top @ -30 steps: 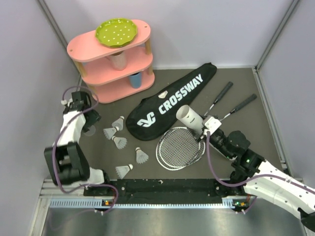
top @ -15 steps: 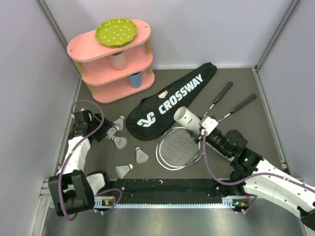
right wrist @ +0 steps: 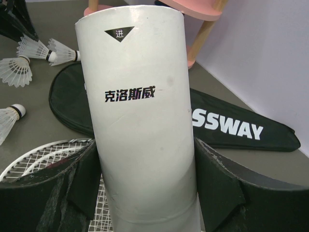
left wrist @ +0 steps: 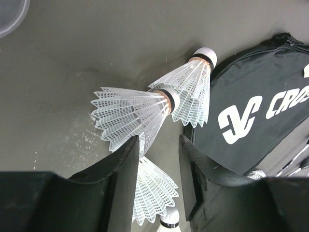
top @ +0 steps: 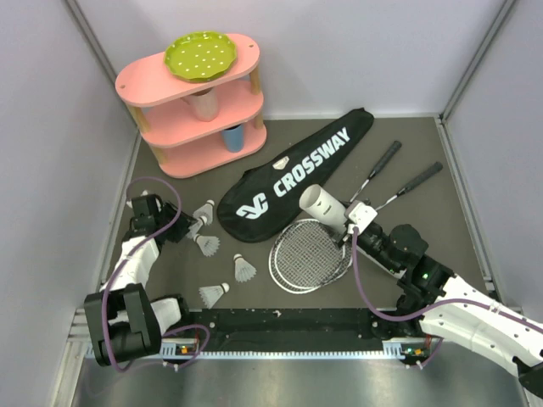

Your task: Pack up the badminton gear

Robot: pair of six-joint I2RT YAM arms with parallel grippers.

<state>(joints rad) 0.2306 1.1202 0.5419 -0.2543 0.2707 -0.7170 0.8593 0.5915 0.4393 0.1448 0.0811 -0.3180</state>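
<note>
My left gripper (top: 186, 227) is open and low over a cluster of white shuttlecocks (top: 206, 244). In the left wrist view its gripper (left wrist: 158, 145) has one shuttlecock (left wrist: 154, 193) lying between the fingers, not pinched, and two shuttlecocks (left wrist: 135, 113) just ahead. My right gripper (top: 349, 222) is shut on the white tube (top: 323, 202), which is tilted with its open end toward the left. The tube (right wrist: 140, 111) fills the right wrist view. Two silver rackets (top: 310, 254) lie under it, beside the black CROSSWAY bag (top: 288, 174).
The pink three-tier shelf (top: 199, 110) with the green dotted plate (top: 202, 55) stands at the back left. Two more shuttlecocks (top: 244, 269) lie near the front rail. A clear round lid (left wrist: 9, 17) lies left of the cluster. Grey walls close in both sides.
My left arm has swung from the back left down to the shuttlecock cluster and lowered over it. My right gripper has shifted slightly left with the tube.
</note>
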